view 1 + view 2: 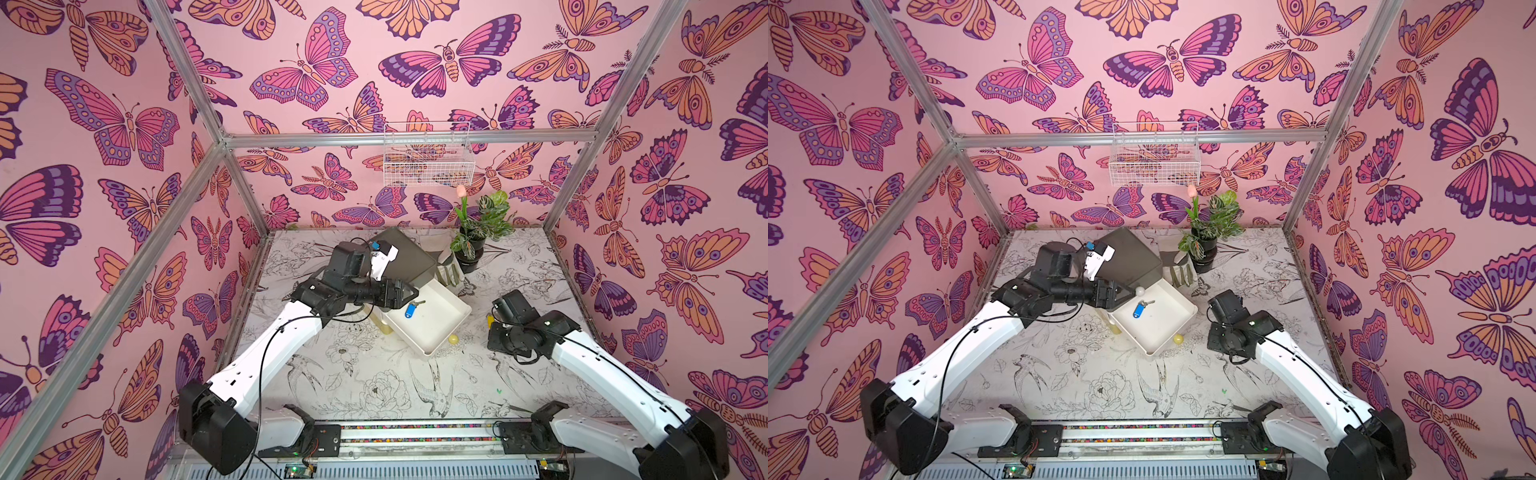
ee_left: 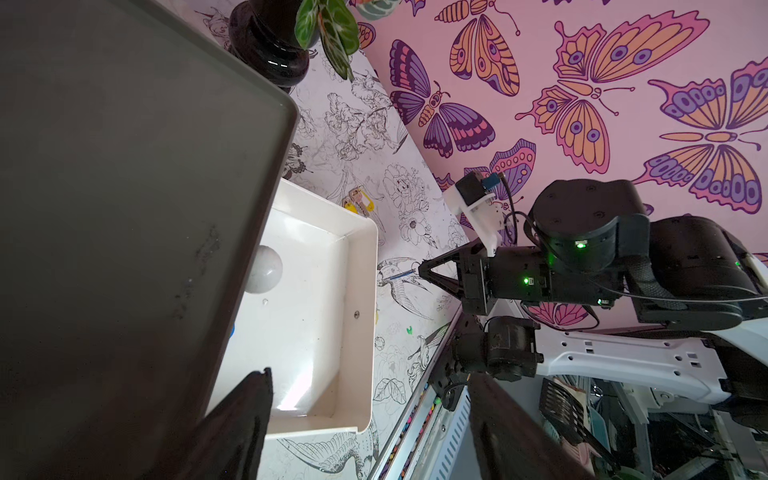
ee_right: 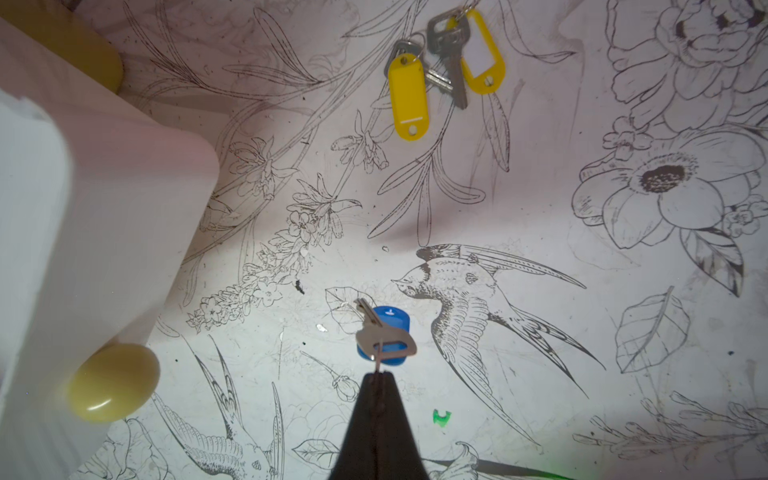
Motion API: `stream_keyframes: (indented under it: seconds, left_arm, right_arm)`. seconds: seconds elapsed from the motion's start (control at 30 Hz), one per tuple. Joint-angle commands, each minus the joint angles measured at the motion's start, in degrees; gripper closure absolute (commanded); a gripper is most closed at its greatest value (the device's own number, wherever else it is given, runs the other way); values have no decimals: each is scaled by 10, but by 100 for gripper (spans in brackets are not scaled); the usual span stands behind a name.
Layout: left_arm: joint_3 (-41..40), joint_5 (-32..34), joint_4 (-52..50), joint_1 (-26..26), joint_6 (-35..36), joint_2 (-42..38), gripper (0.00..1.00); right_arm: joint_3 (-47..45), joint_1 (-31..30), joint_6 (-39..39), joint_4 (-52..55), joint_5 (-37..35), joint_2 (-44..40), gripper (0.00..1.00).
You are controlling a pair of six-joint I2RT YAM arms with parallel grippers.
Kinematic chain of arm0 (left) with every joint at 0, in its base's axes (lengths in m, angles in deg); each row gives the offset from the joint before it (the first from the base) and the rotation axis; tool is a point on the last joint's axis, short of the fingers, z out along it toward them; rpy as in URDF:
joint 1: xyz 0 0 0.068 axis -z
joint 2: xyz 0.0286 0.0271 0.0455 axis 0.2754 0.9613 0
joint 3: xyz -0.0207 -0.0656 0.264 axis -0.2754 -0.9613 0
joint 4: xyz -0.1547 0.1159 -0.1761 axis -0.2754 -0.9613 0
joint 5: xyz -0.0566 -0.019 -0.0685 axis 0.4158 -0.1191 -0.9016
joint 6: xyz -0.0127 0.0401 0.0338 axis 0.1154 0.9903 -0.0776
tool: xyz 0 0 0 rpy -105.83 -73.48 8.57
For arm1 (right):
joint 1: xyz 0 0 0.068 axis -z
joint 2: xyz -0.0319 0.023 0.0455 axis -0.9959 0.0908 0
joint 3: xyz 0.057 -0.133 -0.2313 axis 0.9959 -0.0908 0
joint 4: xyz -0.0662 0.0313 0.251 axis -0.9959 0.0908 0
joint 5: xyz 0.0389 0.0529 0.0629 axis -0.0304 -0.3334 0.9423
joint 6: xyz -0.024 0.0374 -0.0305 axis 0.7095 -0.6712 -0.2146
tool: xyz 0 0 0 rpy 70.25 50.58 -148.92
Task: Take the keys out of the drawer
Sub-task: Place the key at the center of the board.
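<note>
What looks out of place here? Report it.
The drawer unit stands skewed to the table edges, its white drawer pulled far out. A blue-tagged key lies inside near a pale ball; the shut right gripper dangles a second blue-tagged key by its ring.

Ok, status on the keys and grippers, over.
Left gripper open at the drawer. Right gripper shut on held blue key, above table. Second blue key in drawer, white ball nearby; yellow keys on table.

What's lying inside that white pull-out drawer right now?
A blue-tagged key and a pale ball lie in the drawer. Its back part is hidden under the grey cabinet.
</note>
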Motion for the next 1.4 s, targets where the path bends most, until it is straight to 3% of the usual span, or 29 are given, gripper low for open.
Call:
stream_keyframes:
  seconds: [0.0, 0.4, 1.37]
  left_arm:
    - [-10, 2, 6, 2, 9, 1, 20]
    - [-14, 8, 5, 2, 15, 0, 20]
    - [-15, 17, -12, 0, 45, -28, 19]
  right_arm:
    - [-5, 8, 0, -24, 13, 15, 100]
    - [6, 40, 28, -77, 72, 118, 100]
    - [91, 83, 76, -124, 79, 271, 100]
